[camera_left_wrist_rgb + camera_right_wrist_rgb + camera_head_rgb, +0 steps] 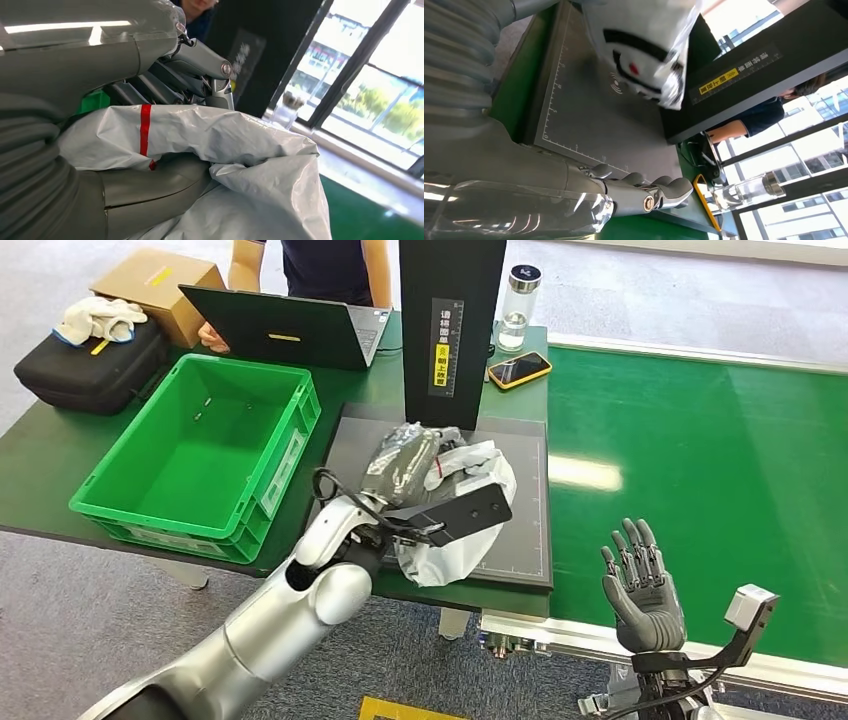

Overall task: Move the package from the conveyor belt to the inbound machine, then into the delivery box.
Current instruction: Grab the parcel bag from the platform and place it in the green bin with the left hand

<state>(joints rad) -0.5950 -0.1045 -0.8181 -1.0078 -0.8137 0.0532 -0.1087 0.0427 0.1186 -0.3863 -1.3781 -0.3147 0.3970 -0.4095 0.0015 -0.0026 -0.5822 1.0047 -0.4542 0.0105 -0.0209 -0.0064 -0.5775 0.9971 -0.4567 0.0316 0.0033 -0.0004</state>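
Observation:
A crumpled white plastic package (445, 558) with a red stripe hangs just above the dark scanning plate (520, 540) of the inbound machine, and my left hand (402, 462) grips it from above. In the left wrist view my thumb (150, 185) and fingers (195, 65) clamp the package (235, 145). The right wrist view has the package (644, 45) over the plate (589, 110). My right hand (640, 585) is raised at the near edge of the green conveyor belt (700, 480), fingers (644, 192) apart, holding nothing. The green delivery box (100, 475) stands left of the plate.
The machine's black post (450, 320) rises behind the plate. A laptop (280, 330), phone (519, 369) and bottle (518, 300) lie at the table's back, where a person (320, 265) stands. A black case (90, 365) and a cardboard box (150, 280) sit far left.

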